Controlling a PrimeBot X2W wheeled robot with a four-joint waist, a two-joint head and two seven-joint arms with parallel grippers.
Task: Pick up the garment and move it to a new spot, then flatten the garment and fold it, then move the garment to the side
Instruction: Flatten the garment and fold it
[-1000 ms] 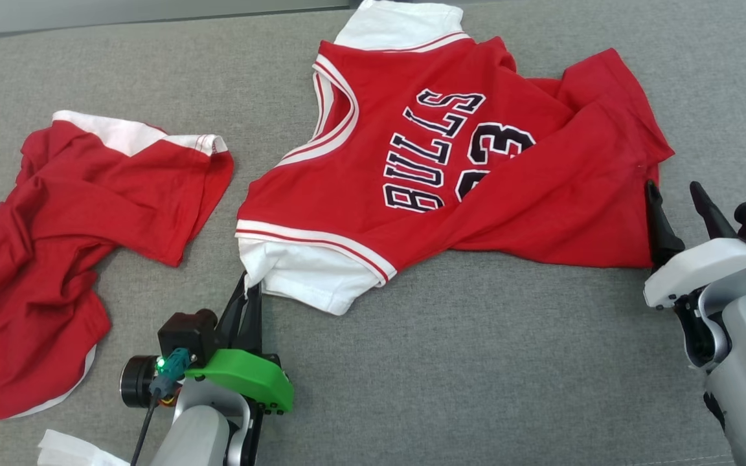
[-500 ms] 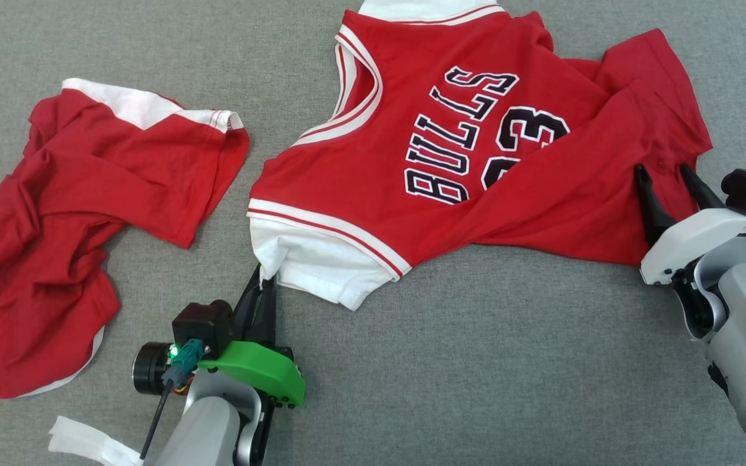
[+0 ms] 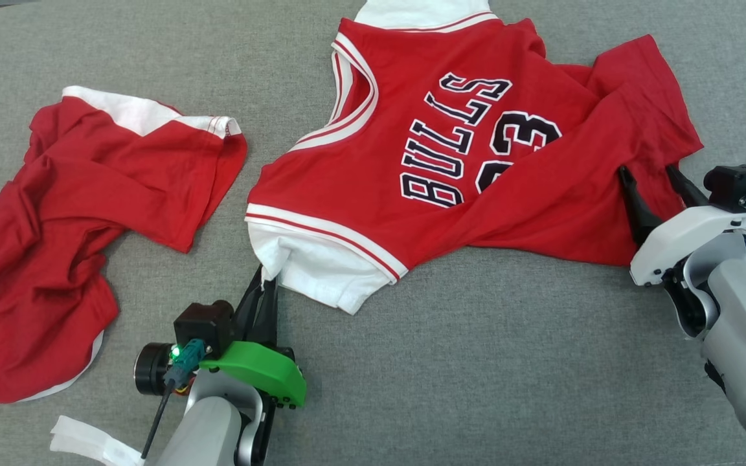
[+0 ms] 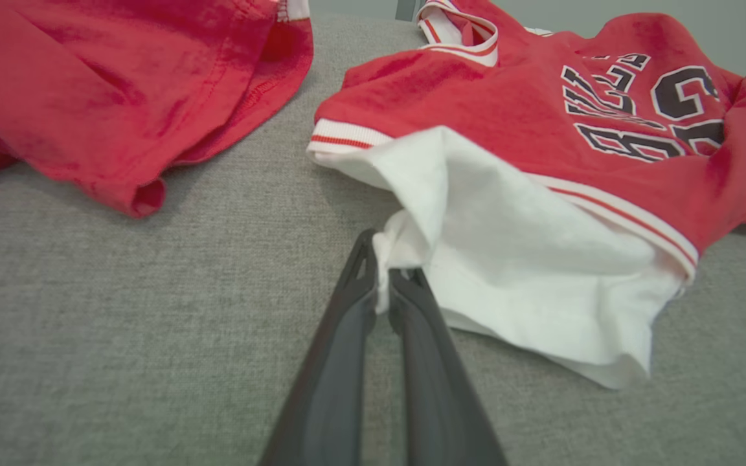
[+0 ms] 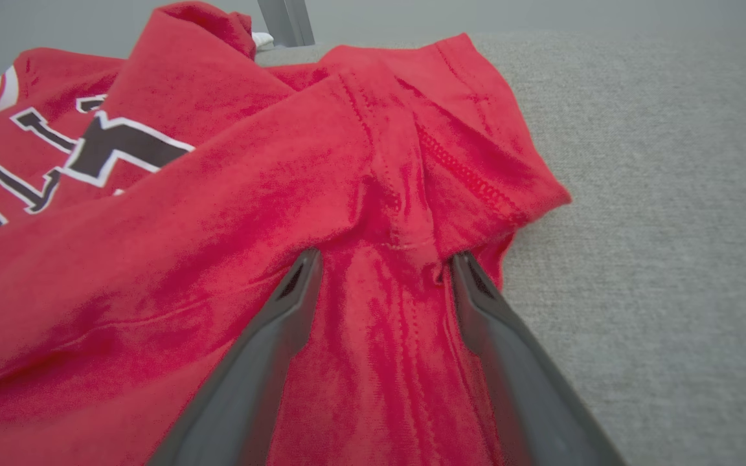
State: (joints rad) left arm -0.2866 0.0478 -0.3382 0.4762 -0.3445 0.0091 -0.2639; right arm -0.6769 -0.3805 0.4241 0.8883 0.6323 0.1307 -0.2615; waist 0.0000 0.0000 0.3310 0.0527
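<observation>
my left gripper (image 4: 387, 264) is pinched together on a corner of the white sleeve (image 3: 321, 272) at the left end of the jersey (image 3: 509, 200), with a small tuft of cloth bunched between the two dark fingers. my right gripper (image 3: 646, 171) stands wide apart, straddling a raised ridge of red fabric at the jersey's right hem, and it clamps nothing yet. the jersey lies across the grey padded surface (image 3: 476, 362), number side up, its right part folded over itself in a thick diagonal crease. to do this well, i judge the right jaws should sink low enough to take both layers at the stitched hem before closing. then both arms should lift evenly so the cloth hangs taut between them instead of twisting. the knit looks soft, matte and limp; it will likely sag, and a shallow bite could slip. the printed lettering (image 3: 451, 155) looks stiffer than the cloth around it. a second red garment (image 3: 88, 220) lies crumpled to the left of the jersey, apart from it.
</observation>
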